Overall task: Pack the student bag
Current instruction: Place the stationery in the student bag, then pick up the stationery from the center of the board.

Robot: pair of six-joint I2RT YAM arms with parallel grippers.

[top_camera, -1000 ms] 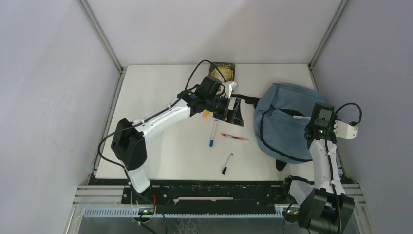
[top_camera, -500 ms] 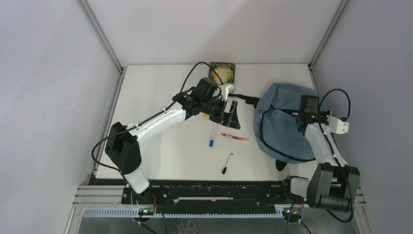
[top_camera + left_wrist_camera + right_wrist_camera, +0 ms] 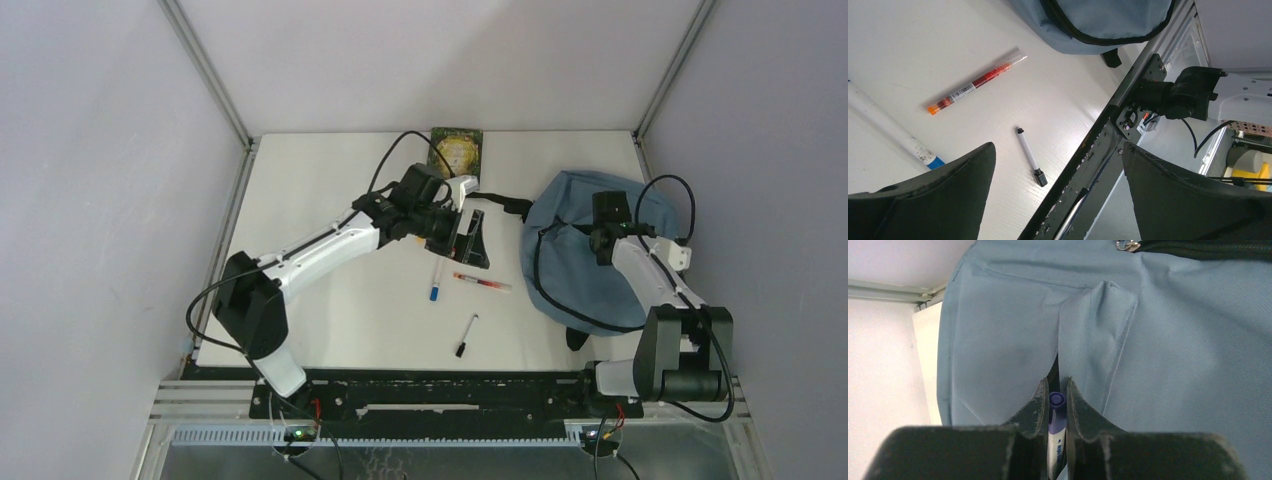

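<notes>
The student bag (image 3: 585, 270), blue-grey with black zip trim, lies at the right of the table. My right gripper (image 3: 603, 240) is over its upper part, shut on a white marker with a purple cap (image 3: 1056, 412). In the right wrist view the marker's tip points at a narrow dark slit (image 3: 1053, 371) in the bag's fabric (image 3: 1173, 340). My left gripper (image 3: 472, 238) is open and empty, above the table left of the bag. Its two fingers (image 3: 923, 200) frame the pens below in the left wrist view.
A white marker with a blue cap (image 3: 438, 275), a red pen (image 3: 482, 282) and a small black-capped marker (image 3: 467, 336) lie mid-table, all also in the left wrist view. A green book (image 3: 457, 150) lies at the back edge. A black bag strap (image 3: 505, 205) reaches toward the left gripper.
My right arm has moved slightly left and down over the bag, carrying the purple-capped marker to the slit. My left gripper has drifted slightly left and stays open.
</notes>
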